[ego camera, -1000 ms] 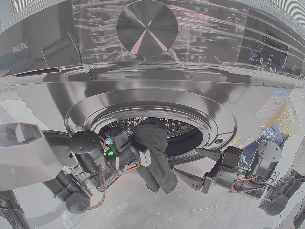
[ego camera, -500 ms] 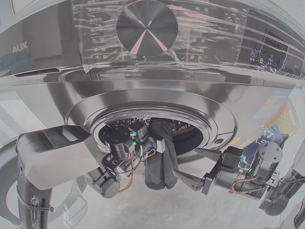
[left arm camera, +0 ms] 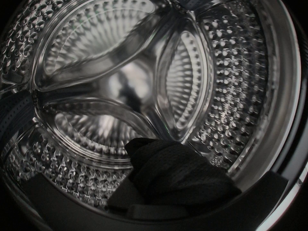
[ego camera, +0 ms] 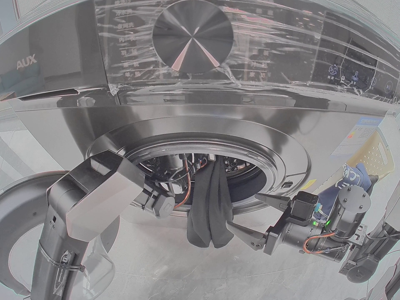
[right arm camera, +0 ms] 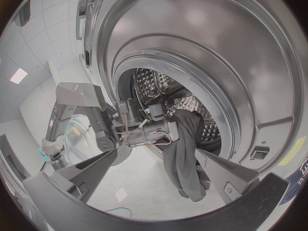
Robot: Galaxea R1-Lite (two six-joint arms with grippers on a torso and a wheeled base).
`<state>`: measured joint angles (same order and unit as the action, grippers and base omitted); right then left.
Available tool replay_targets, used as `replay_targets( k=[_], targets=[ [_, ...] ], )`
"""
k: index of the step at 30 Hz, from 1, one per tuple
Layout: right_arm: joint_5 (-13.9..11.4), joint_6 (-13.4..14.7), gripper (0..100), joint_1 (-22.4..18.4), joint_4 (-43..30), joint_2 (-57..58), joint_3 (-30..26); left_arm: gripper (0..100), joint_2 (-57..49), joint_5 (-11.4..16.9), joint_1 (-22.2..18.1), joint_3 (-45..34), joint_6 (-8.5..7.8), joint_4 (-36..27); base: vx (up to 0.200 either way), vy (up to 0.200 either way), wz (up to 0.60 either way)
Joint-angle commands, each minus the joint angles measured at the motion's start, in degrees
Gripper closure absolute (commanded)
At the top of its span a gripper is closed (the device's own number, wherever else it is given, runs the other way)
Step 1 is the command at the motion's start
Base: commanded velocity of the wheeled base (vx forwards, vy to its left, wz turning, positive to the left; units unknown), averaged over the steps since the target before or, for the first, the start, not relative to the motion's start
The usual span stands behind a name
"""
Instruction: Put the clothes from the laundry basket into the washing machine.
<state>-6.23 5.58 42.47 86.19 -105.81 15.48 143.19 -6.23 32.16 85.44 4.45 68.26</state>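
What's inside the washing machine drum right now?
The upper end of a dark garment is in the drum; its lower part hangs outside. The drum floor beneath it is bare.

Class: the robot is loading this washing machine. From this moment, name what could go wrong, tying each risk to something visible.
Most of the dark garment hangs outside over the door rim; if the left gripper lets go here, it could slide to the floor.
The open right gripper sits close beside the hanging cloth and might snag it.
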Motion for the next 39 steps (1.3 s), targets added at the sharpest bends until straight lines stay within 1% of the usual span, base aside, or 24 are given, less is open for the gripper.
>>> replay_targets(
  k=[1,2,3,4,7,12,20,21,24,25,27,28,29,30,34,36,37,38,39],
  targets=[
    [0.0,0.0,0,0.5,0.0,-0.2,0.3,100,7.3,-2.1,-2.6,18.3,0.74,-10.8,0.000,0.000,0.00],
    [0.0,0.0,0,0.5,0.0,-0.2,0.3,100,7.4,-2.2,-2.6,18.6,0.82,-11.0,0.000,0.000,0.00],
    [0.0,0.0,0,0.5,0.0,-0.3,0.2,100,9.1,-2.9,-3.2,23.6,0.82,-13.7,0.000,0.000,0.00],
    [0.0,0.0,0,0.5,0.0,-0.3,0.2,100,9.8,-3.2,-3.4,25.5,0.82,-14.6,0.000,0.000,0.00],
    [0.0,0.0,0,0.5,0.0,-0.3,0.3,100,11.6,-3.4,-4.0,29.1,1.09,-16.1,0.000,0.000,0.00],
    [0.0,0.0,0,0.4,0.1,-0.4,0.3,100,12.3,-3.4,-4.1,29.1,1.53,-16.6,0.000,0.000,0.00],
    [0.0,0.0,0,0.3,0.0,-0.4,0.3,100,12.6,-3.4,-3.7,29.1,1.53,-16.4,0.000,0.000,0.00],
    [0.0,0.0,0,0.3,0.0,-0.4,0.3,0,12.6,-3.4,-3.6,29.1,1.53,-16.4,0.000,0.000,0.00],
    [0.0,0.0,0,0.3,0.0,-0.4,0.3,0,12.1,-3.4,-3.4,29.1,1.88,-16.4,0.000,0.000,0.00],
    [0.0,0.0,0,0.3,0.0,-0.4,0.3,0,11.8,-3.4,-3.2,29.1,2.32,-16.3,0.000,0.000,0.00],
    [0.0,0.0,0,0.3,0.0,-0.4,0.3,0,10.5,-3.8,-2.5,27.6,3.72,-16.5,0.000,0.000,0.00],
    [0.0,0.0,0,0.3,0.0,-0.4,0.3,0,10.2,-3.8,-2.3,27.1,3.90,-16.5,0.000,0.000,0.00],
    [0.0,0.0,0,0.4,0.0,-0.4,0.3,0,7.5,-3.8,-1.7,23.0,4.78,-16.9,0.000,0.000,0.00],
    [0.0,0.0,0,0.4,0.0,-0.4,0.3,0,5.5,-3.7,-1.1,19.4,5.04,-17.5,0.000,0.000,0.00],
    [-0.1,0.0,0,0.4,0.0,-0.4,0.3,0,-0.5,-2.9,0.4,7.9,4.95,-21.1,0.000,0.000,0.00],
    [0.0,0.0,0,0.5,0.0,-0.4,0.3,0,-2.0,-2.6,1.0,4.1,4.78,-21.8,0.000,0.000,0.00],
    [0.0,0.0,0,0.5,0.0,-0.4,0.3,0,-2.0,-2.6,1.0,3.9,4.78,-21.8,0.000,0.000,0.00],
    [0.0,0.0,0,0.5,0.0,-0.4,0.4,0,-2.6,-2.1,1.6,0.9,4.43,-21.8,0.000,0.000,0.00],
    [0.0,0.0,0,0.5,0.0,-0.4,0.4,0,-2.6,-1.7,1.9,-0.5,4.25,-21.8,0.000,0.000,0.00]
  ],
)
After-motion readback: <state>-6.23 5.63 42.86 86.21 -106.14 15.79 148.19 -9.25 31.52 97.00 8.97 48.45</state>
